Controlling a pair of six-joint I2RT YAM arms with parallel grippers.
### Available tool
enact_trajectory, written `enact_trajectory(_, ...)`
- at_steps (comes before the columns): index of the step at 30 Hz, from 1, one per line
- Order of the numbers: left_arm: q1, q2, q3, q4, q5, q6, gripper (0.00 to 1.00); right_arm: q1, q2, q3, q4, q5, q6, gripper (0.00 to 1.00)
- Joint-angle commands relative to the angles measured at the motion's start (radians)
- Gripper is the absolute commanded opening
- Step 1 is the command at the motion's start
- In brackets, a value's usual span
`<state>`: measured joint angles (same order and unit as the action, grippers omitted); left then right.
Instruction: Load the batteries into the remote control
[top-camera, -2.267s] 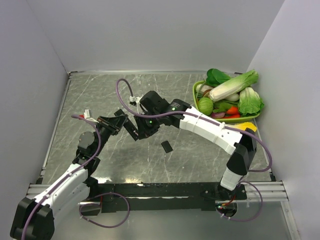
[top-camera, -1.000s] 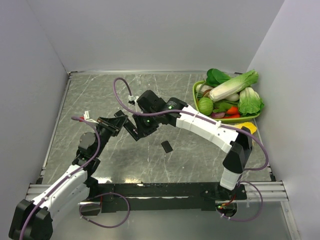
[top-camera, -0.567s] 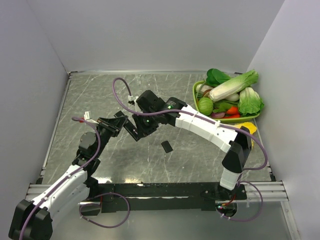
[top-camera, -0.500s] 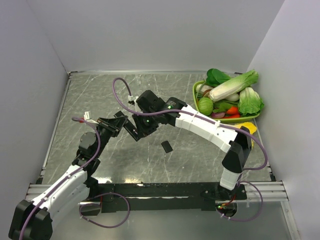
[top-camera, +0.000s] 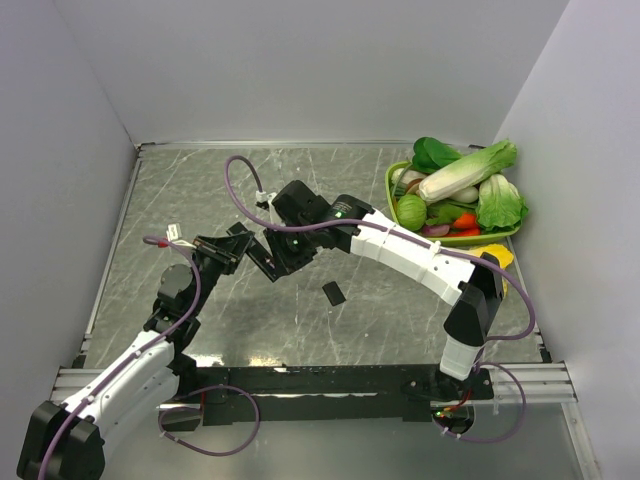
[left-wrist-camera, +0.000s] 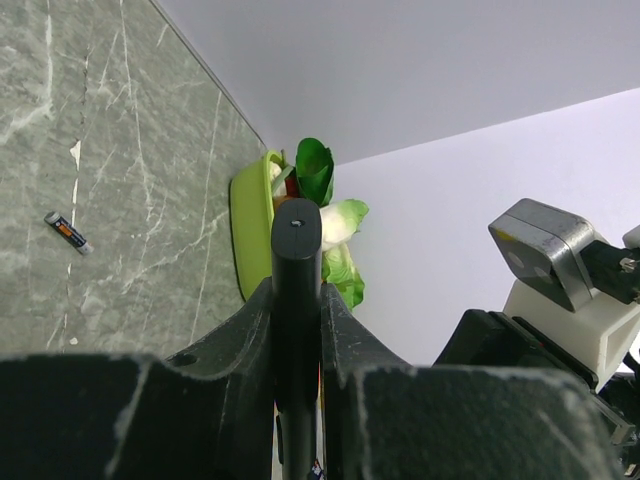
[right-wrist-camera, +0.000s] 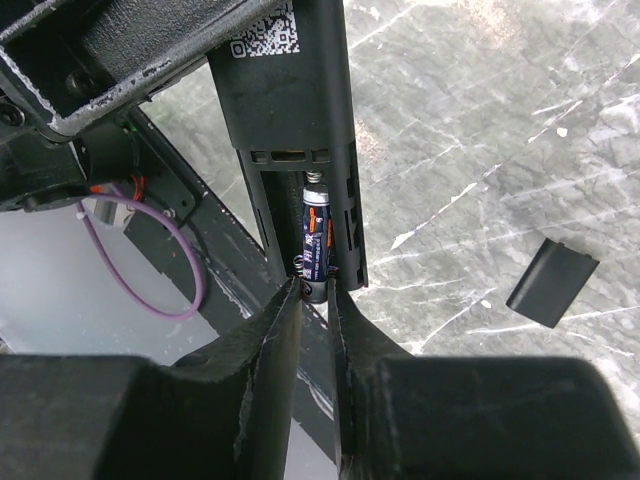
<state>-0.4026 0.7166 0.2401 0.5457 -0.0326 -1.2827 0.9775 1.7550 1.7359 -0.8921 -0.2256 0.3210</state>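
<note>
Operator: Right arm has shifted slightly left since the earlier frame. Gripper status?

Technician: Right gripper (right-wrist-camera: 314, 292) is narrow, its tips flanking the dark cylindrical battery (right-wrist-camera: 316, 235) seated in the slim black plastic remote control (right-wrist-camera: 290, 100); grip cannot be confirmed. Left gripper (left-wrist-camera: 297, 290) clamps the remote control.

Operator: Surroundings?

Technician: Grey marbled surface (top-camera: 400, 320), pale walls (top-camera: 300, 70). Second battery (left-wrist-camera: 68, 232) and flat black rectangular cover (top-camera: 333, 292) lie loose. Green vegetable tray (top-camera: 392, 185) sits in the far right corner.

From high behind the bases, one camera overlooks the grey marbled table (top-camera: 190, 195). Both wrist cameras sit close on the slim black plastic remote control (right-wrist-camera: 295, 130), left skimming low, right looking down.
</note>
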Motion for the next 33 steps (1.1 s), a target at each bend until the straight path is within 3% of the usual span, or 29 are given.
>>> enact_trajectory(1, -0.002, -0.019, 0.028, 0.019, -0.024, -0.055, 0.01, 0.012, 0.006, 0.051, -0.014, 0.022, 0.01, 0.26)
enact_trajectory(33, -0.002, -0.025, 0.013, -0.012, -0.029, -0.096, 0.01, 0.021, -0.069, 0.005, 0.022, 0.086, 0.02, 0.49)
